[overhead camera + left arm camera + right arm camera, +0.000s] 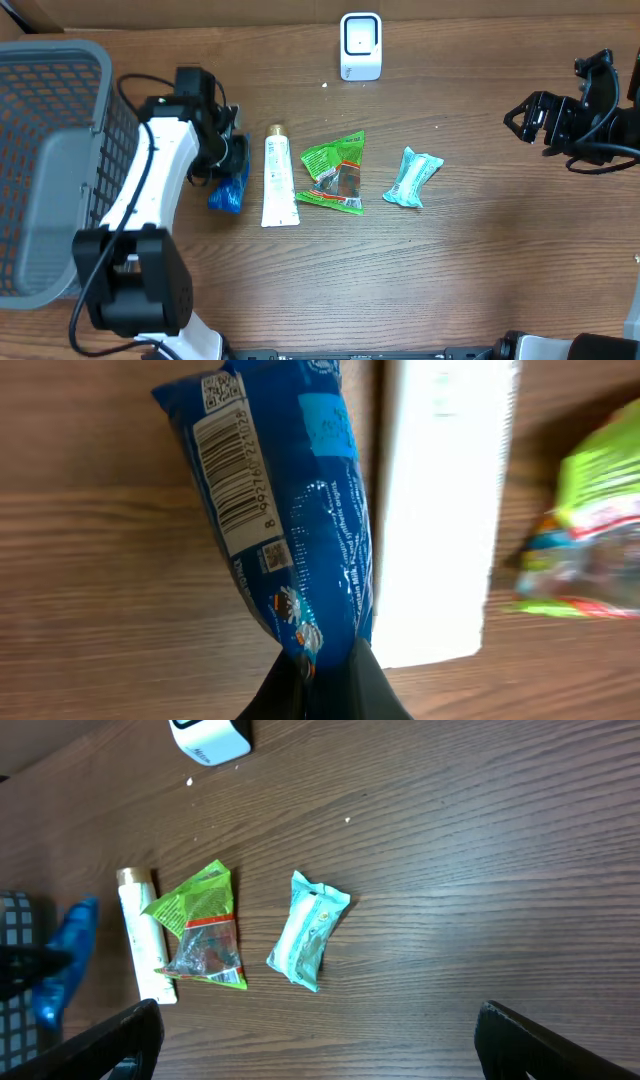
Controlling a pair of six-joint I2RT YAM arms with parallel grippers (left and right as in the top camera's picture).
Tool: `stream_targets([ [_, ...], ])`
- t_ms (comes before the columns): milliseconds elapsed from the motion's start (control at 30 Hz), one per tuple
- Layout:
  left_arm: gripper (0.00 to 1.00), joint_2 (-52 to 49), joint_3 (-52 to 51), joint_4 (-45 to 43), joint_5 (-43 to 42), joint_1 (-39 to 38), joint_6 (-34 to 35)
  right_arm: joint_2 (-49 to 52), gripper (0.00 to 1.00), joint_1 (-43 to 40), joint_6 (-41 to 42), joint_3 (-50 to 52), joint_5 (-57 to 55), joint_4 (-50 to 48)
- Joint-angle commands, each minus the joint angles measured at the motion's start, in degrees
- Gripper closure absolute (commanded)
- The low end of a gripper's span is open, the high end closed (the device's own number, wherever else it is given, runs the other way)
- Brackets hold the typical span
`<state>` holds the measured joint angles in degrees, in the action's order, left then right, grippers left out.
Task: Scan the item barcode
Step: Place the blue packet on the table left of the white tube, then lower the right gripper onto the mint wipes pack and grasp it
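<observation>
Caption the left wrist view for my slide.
Left claw shut on the blue packet, barcode facing the camera, white tube alongside.

Wooden table (480, 260) bears scanner (360, 45), tube (279, 180), green packet (337, 173), teal packet (413, 178).

checkout-style lab bench (480, 260), scanner (360, 45), basket (40, 90), pkgd goods (335, 175)

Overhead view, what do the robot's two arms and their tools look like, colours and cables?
The left arm is a rounded white link between blocky black joints, a thin black cable running along it; the left tool is black. The right arm shows mostly black, cables included, and the right tool is black and angular.
</observation>
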<state>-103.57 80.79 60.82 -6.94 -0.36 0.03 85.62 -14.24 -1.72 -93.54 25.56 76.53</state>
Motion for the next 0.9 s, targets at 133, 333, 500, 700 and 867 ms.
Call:
stream_targets([
  [133,0.89,-5.7,-4.5,-5.7,-2.0,-0.2,-2.5,-0.7,0.0,-0.1,0.0,-1.3,0.7,-0.7],
  [333,0.29,-5.5,-3.1,-4.4,-3.2,-0.4,-3.2,-0.7,0.0,-0.1,0.0,-1.3,0.7,-0.7],
  [500,0.25,-4.9,8.5,4.2,-3.2,-0.3,-0.9,-0.7,0.0,0.8,0.1,-0.8,1.6,-0.8],
  [700,0.28,-1.7,30.9,13.6,-4.1,-0.4,3.1,0.0,0.03,4.9,4.1,2.6,1.9,-2.2],
  [867,0.28,1.5,39.1,13.6,-5.8,-0.4,5.4,1.0,0.09,6.7,16.0,9.8,1.6,-8.2],
])
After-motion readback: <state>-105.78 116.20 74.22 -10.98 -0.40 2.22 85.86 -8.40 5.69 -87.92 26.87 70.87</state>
